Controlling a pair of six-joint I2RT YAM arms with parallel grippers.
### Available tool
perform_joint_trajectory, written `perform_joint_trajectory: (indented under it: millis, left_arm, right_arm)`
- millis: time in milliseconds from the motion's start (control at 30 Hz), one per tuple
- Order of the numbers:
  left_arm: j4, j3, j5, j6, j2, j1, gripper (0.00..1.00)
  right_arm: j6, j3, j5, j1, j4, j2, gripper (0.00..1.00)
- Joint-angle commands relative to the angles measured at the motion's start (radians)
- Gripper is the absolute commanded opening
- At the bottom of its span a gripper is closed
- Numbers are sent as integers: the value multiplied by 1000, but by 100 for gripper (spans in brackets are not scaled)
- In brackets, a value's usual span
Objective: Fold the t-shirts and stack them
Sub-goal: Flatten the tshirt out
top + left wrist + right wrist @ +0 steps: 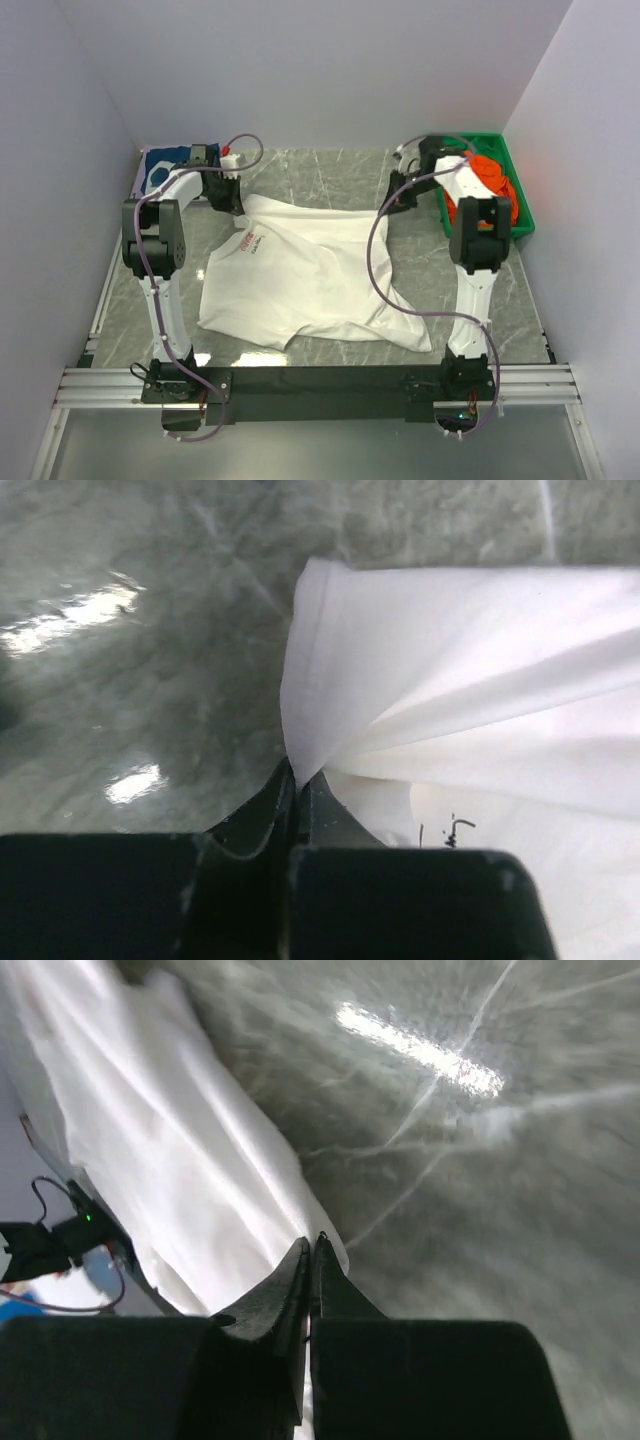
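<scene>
A white t-shirt with a small red chest logo lies spread on the marble table. My left gripper is at its far left corner. In the left wrist view that gripper is shut on a pinched fold of the white cloth. My right gripper is at the shirt's far right corner. In the right wrist view its jaws are closed on the edge of the white cloth. A navy t-shirt lies at the back left. Orange and red t-shirts lie in the bin.
A green plastic bin stands at the back right against the wall. White walls close in the table on the left, back and right. The arms' purple cables hang over the shirt.
</scene>
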Motion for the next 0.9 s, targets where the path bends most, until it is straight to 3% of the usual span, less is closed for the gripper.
perform_joint_trajectory:
  millis: [0, 100, 200, 267, 300, 367, 500, 633, 867]
  left_arm:
    - [63, -45, 71, -18, -75, 8, 1]
    - [79, -61, 74, -1, -122, 15, 1]
    - [39, -45, 65, 31, -129, 21, 1]
    - [33, -56, 76, 35, -135, 21, 1]
    - [33, -68, 79, 38, -139, 51, 1]
    - [35, -84, 80, 42, -152, 59, 1]
    - [27, -97, 90, 59, -155, 71, 1]
    - [38, -98, 99, 45, -143, 71, 1]
    - [41, -71, 111, 25, -116, 73, 1]
  right_arm:
    - [17, -1, -6, 32, 76, -272, 0]
    - [83, -123, 47, 130, 173, -405, 0]
    - [169, -300, 137, 391, 274, -465, 0]
    - [155, -363, 179, 502, 290, -441, 0]
    - [123, -361, 169, 548, 270, -427, 17]
    - [35, -358, 176, 638, 176, -422, 36]
    - [-76, -481, 128, 562, 178, -554, 69]
    - [-127, -443, 130, 426, 224, -611, 70]
    - [-120, -125, 206, 385, 147, -303, 65]
